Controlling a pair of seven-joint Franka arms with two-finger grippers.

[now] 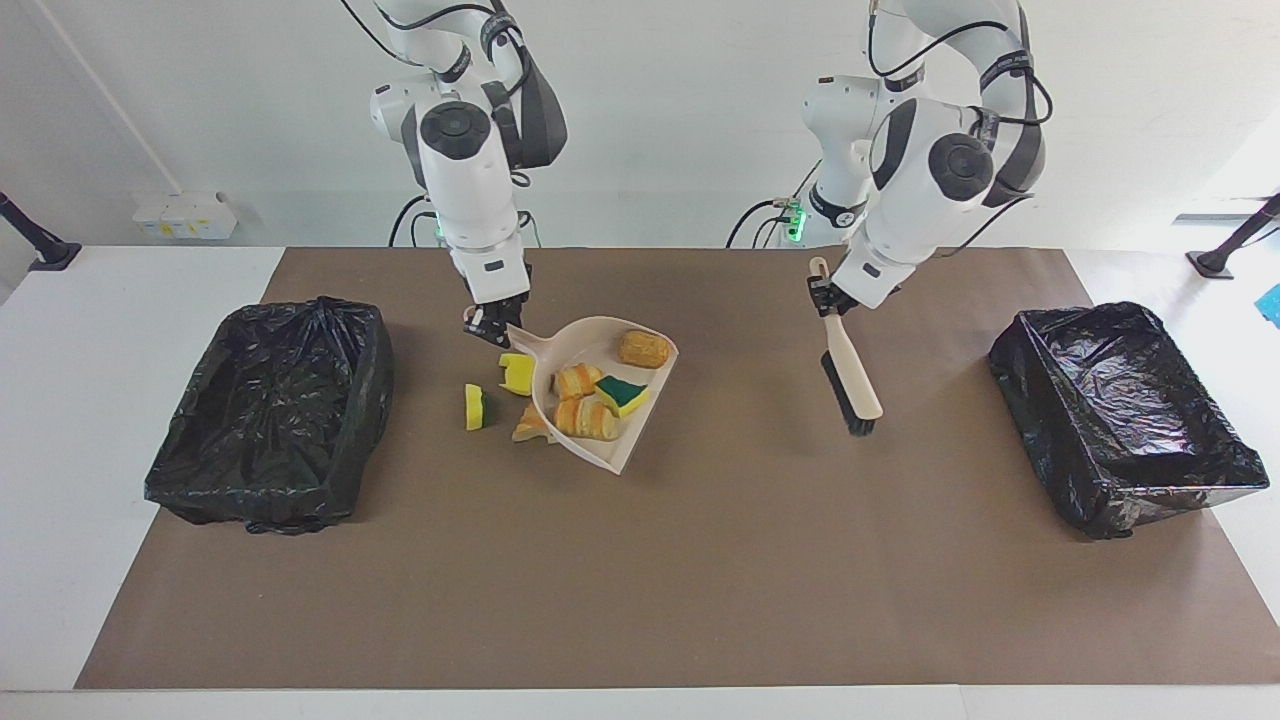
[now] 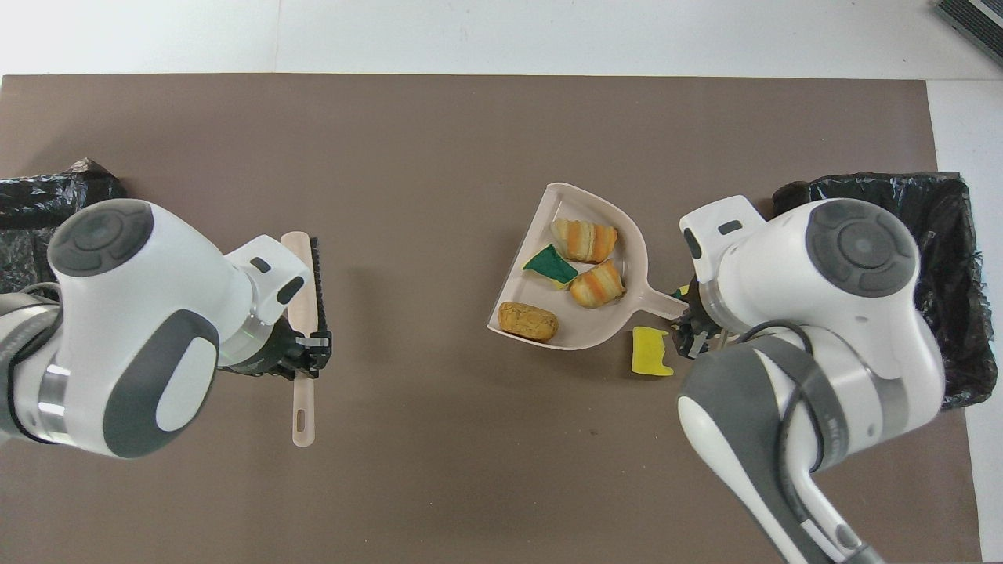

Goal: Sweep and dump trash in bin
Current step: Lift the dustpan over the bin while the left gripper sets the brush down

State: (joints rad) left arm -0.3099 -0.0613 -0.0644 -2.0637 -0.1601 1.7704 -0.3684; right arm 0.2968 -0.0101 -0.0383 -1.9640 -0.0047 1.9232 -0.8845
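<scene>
Two arms hold a loaded dustpan and a brush above the brown mat.

In the facing view the right gripper (image 1: 491,322), left of centre in the upper half of the frame, is closed on the handle of the beige dustpan (image 1: 645,420), which hangs tilted over the mat. Four pieces of the trash (image 1: 597,388) ride in the pan: two croissant pieces, a green and yellow sponge chunk and a brown bread piece. Three more pieces lie on the mat just left of the pan: a yellow sponge chunk (image 1: 516,372), a yellow-green one (image 1: 474,407) and a croissant scrap (image 1: 528,427) partly hidden by the pan. The left gripper (image 1: 822,297), right of centre, is closed on the handle of the beige brush (image 1: 850,370), bristles pointing down. Black-lined bins sit at the frame's left edge (image 1: 270,415) and right edge (image 1: 1120,415).
</scene>
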